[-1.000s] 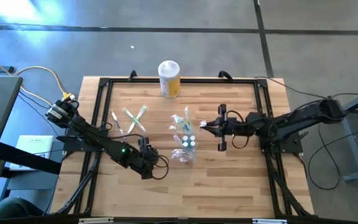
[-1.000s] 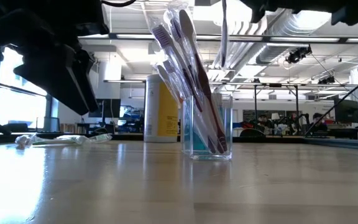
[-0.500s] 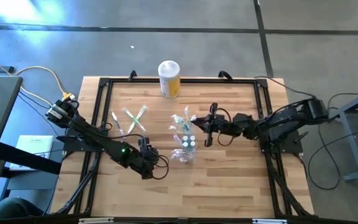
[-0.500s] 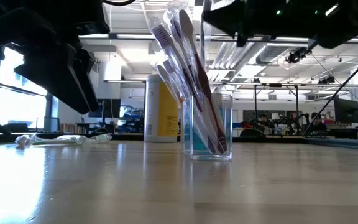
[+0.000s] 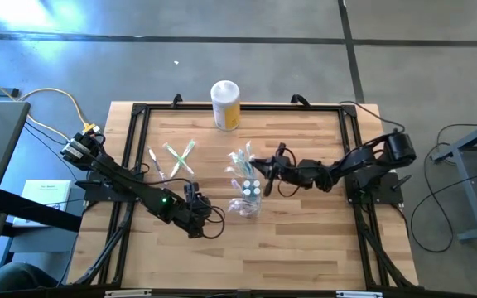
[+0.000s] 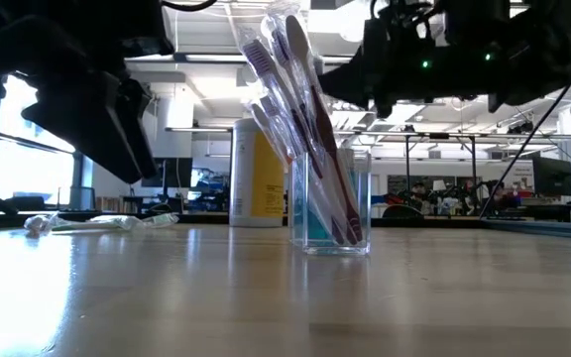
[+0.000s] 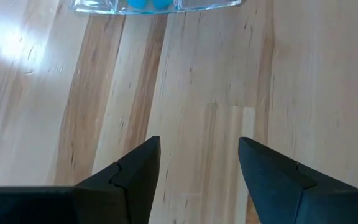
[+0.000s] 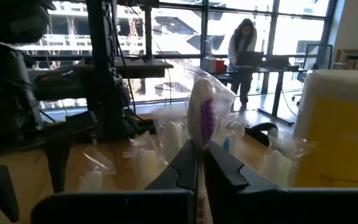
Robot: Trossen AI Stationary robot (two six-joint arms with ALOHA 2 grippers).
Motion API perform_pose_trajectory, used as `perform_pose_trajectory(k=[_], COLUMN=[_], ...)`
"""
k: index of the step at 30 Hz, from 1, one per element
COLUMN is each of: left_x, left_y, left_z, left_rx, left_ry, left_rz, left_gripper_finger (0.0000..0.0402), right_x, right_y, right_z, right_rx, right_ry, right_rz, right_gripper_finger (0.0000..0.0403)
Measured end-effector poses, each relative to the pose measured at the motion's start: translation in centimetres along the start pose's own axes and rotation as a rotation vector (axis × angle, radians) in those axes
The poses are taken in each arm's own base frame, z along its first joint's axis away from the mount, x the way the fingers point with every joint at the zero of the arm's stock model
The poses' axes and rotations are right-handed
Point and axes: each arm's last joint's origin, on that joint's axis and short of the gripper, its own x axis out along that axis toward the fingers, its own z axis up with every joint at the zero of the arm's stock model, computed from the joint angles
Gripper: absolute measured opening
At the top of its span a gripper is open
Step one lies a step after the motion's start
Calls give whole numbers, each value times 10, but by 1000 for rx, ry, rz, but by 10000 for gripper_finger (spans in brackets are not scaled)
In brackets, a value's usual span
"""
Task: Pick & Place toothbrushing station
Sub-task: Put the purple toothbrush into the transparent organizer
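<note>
A small clear cup (image 5: 248,197) (image 6: 330,203) stands near the table's middle. Several wrapped toothbrushes (image 6: 290,89) stand in it and lean against its rim. A few more toothbrushes (image 5: 172,160) lie flat on the wood to its left. My right gripper (image 5: 262,168) (image 8: 199,163) hovers just right of the cup, above its rim, shut on a wrapped toothbrush (image 8: 202,118) with purple bristles. My left gripper (image 5: 204,212) (image 7: 199,140) is open and empty, tilted down at bare wood to the left of the cup on its near side. The cup's base (image 7: 154,5) shows just ahead of it. My right gripper pinches the wrapped toothbrush between its two fingers (image 8: 222,171), just below the head (image 8: 199,144). The fingers come in level from the table's right side. The purple-bristled head sticks out past the fingertips, clear of the table. The handle behind them is hidden by the gripper.
A yellow canister with a white lid (image 5: 225,103) (image 6: 256,174) stands at the far edge. A black frame rail (image 5: 139,116) runs round the tabletop. Bare wood lies along the near side (image 5: 263,248). A person (image 8: 244,37) stands at a desk in the room beyond.
My right gripper has come down and moved toward the table's left edge, still shut on its toothbrush, from well right of the cup to right beside the brushes standing in it. It has also levelled out. The cup and my left gripper have not moved.
</note>
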Motion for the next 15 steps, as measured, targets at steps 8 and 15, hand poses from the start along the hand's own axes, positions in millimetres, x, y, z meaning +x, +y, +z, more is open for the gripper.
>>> perform_pose_trajectory(k=[8,15], left_x=[0,0], left_y=[0,0], left_z=[0,0], left_rx=[-1,3], left_ry=[-2,4], left_rz=[0,4], left_gripper_finger=[210,210], right_x=[3,-1], right_y=[-5,3], right_z=[-6,-10], right_rx=[30,8], right_ry=[22,62], right_rz=[-35,-53], right_gripper_finger=[5,5])
